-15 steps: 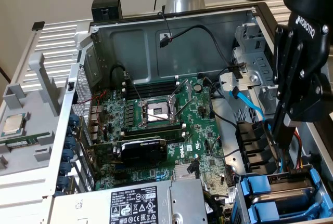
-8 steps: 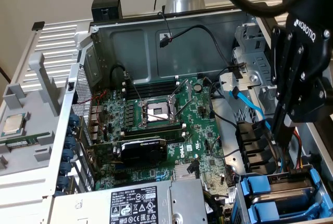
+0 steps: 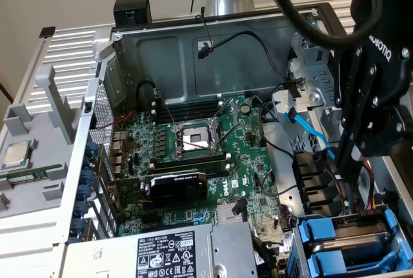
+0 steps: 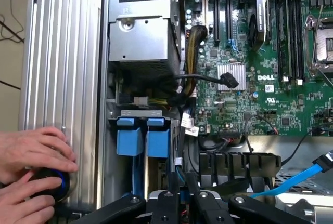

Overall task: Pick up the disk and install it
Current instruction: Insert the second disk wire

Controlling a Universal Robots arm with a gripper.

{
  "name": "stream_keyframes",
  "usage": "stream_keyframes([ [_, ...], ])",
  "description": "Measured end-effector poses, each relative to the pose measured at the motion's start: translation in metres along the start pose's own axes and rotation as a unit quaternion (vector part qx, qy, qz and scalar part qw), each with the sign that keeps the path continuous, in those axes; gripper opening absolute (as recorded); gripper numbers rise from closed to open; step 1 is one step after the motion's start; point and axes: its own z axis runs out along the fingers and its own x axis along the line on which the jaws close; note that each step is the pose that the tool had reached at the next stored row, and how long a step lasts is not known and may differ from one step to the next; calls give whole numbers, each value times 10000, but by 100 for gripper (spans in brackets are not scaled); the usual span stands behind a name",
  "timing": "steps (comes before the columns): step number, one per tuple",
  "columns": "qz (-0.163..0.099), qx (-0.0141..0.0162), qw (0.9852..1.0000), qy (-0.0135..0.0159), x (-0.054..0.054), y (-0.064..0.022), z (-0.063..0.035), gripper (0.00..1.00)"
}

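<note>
Going left to right in the exterior view: small processor chip (image 3: 15,155) parked on the grey side tray, right beside a RAM stick. Then the open case (image 3: 193,52) with the green motherboard (image 3: 251,162) and an empty CPU socket (image 3: 193,138), black graphics card (image 3: 177,186) just below it. Grey power supply (image 3: 164,255) along the near edge. Blue cable (image 3: 310,129) looping further right. The disk (image 3: 319,231) down in the drive bay at the exterior view's right, blue carrier showing. Gripper (image 3: 352,204) reaching right down onto it, pinched nearly closed, with a blue sliver between the tips in the wrist view (image 4: 182,203). Can't tell if that's a real grip. Also a person's hand (image 4: 31,151) resting on a black knob beside the case.
</note>
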Motion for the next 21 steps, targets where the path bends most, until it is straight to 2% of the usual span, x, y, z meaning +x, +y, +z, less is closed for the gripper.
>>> stream_keyframes([
  [3, -17, -3, 10000, -67, 54, -4, 37, 16],
  [6, -27, -4, 9999, -162, 125, -7, 64, 16],
  [7, -29, -5, 9998, -183, 147, -8, 74, 16],
  [11, -30, -6, 9998, -194, 188, -11, 97, 16],
  [16, -34, -6, 9997, -227, 227, -19, 163, 16],
  [21, -40, -6, 9996, -290, 268, -24, 212, 16],
])
